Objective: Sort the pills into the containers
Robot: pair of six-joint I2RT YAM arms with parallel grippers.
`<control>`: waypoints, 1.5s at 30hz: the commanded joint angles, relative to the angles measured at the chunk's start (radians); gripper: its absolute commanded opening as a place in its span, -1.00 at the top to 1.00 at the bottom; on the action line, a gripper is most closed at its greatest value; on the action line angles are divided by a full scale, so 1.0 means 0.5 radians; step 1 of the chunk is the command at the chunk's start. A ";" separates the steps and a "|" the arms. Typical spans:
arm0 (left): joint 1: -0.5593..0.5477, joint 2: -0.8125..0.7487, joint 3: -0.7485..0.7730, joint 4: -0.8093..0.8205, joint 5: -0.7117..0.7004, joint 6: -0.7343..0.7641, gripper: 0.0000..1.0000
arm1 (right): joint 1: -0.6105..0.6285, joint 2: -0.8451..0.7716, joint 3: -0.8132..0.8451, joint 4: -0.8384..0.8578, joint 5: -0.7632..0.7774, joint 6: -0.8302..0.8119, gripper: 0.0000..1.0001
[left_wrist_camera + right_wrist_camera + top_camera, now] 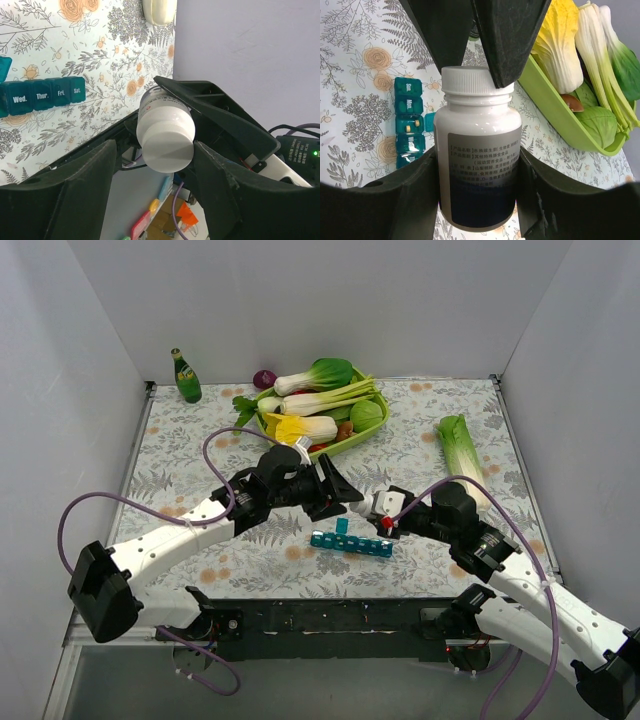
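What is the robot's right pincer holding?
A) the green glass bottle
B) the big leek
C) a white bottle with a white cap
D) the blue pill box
C: in the right wrist view the white bottle sits squeezed between the two black fingers of the right pincer, while the blue pill box lies apart from it.

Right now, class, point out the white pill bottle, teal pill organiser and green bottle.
white pill bottle [480, 160]: right wrist view, on its label.
teal pill organiser [352, 544]: top external view, middle lids.
green bottle [188, 388]: top external view, its body.
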 commanded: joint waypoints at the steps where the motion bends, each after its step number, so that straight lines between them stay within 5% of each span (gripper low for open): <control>1: -0.015 0.008 0.083 0.025 0.023 0.033 -0.16 | 0.013 -0.009 0.047 0.077 -0.008 0.037 0.97; 11: -0.015 0.021 -0.003 0.179 0.225 0.082 0.64 | -0.006 0.013 0.072 0.071 -0.063 0.251 0.97; 19: -0.015 -0.044 -0.089 0.292 0.379 0.376 0.86 | -0.104 0.049 0.115 0.062 -0.376 0.607 0.97; 23: -0.015 0.017 -0.098 0.354 0.664 0.780 0.88 | -0.150 0.068 0.112 0.086 -0.743 0.849 0.97; 25: -0.015 0.088 -0.022 0.348 1.019 0.968 0.88 | -0.171 0.083 0.093 0.126 -0.931 0.920 0.97; 30: -0.015 0.345 0.340 -0.243 1.422 1.874 0.90 | -0.187 0.105 0.007 0.325 -1.336 1.275 0.97; 33: -0.015 0.324 0.435 -0.422 1.410 2.195 0.81 | -0.220 0.102 -0.075 0.506 -1.416 1.587 0.97; 37: -0.012 0.242 0.445 -0.444 1.315 2.258 0.47 | -0.263 0.114 -0.186 0.782 -1.481 1.907 0.97; 42: 0.049 0.092 0.368 -0.199 1.119 1.979 -0.21 | -0.294 0.105 -0.180 0.777 -1.456 1.887 0.97; 45: 0.184 -0.111 0.227 0.074 1.030 1.712 -0.96 | -0.306 0.086 -0.140 0.627 -1.420 1.724 0.97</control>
